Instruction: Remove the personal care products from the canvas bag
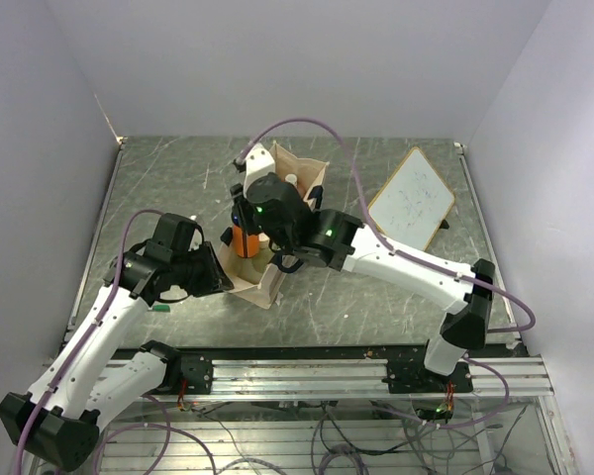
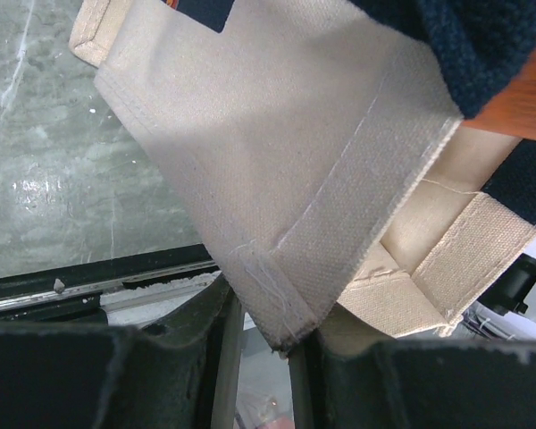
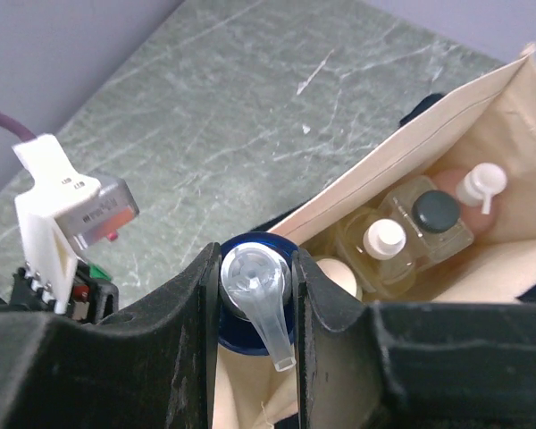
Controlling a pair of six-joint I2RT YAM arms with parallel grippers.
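The beige canvas bag (image 1: 257, 285) is at the table's middle, mouth up. My right gripper (image 1: 246, 230) is above the mouth. In the right wrist view it (image 3: 256, 286) is shut on the clear pump head and dark collar of the orange bottle (image 1: 243, 242). Still in the bag are the pink bottle (image 3: 479, 188), the squarish dark-capped bottle (image 3: 436, 213), the yellowish white-capped bottle (image 3: 384, 239) and the pale wide lid (image 3: 339, 275). My left gripper (image 1: 221, 279) is at the bag's near lower corner. Its jaws (image 2: 272, 357) close on the canvas seam (image 2: 281, 304).
A wood-framed whiteboard (image 1: 411, 198) lies at the right rear. A green marker (image 1: 160, 308) lies under the left arm. A navy strap handle (image 2: 482, 45) hangs over the bag's side. The metal rail (image 1: 307, 371) runs along the near edge.
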